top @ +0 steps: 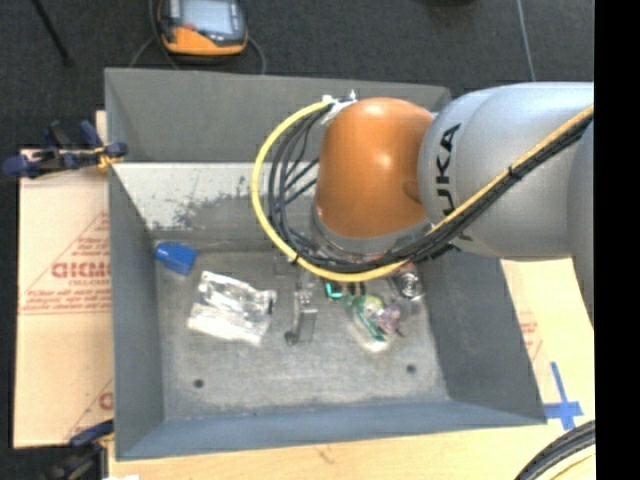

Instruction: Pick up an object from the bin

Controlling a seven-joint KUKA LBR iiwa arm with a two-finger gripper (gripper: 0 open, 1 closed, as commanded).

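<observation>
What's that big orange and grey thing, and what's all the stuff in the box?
That is a robot arm, filmed by a camera looking down from above. The orange part is a cover on its wrist. Under it hangs its pincer, for picking things up; I cannot tell whether it is open or holding anything. The grey metal bin holds small things: a blue piece at the left, a crumpled clear packet next to it, and a green and white thing close to the pincer.
</observation>
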